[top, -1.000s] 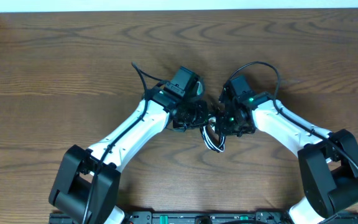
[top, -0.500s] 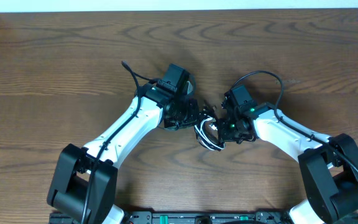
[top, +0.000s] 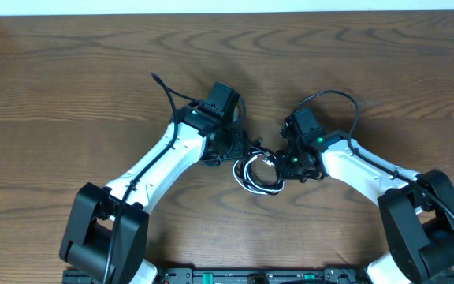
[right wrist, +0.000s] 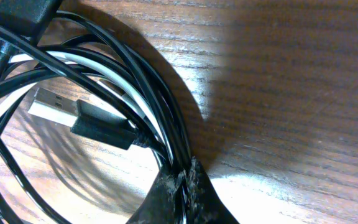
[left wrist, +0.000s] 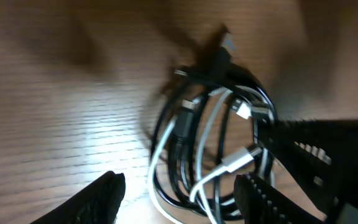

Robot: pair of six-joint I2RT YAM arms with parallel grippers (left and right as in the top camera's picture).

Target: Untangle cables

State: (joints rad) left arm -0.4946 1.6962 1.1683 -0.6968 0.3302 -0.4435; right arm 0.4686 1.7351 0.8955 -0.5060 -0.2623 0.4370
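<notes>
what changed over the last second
The left gripper let go of the looped bundle of thin black and white cables, opened and drew back leftward; the bundle spread wider. The right gripper closed on it. The bundle stays on the brown wooden table.

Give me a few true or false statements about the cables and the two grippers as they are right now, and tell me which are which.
1. The right gripper is pinched shut on the cables. True.
2. The left gripper is clamped tight on the bundle. False: its fingers stand apart, with the coil just ahead of them.
3. One white cable runs among the black ones. True.
4. The cables lie apart, spread across the table. False: they sit looped together in one coil between the two grippers.
5. A metal-ended USB plug shows inside the loop. True.
</notes>
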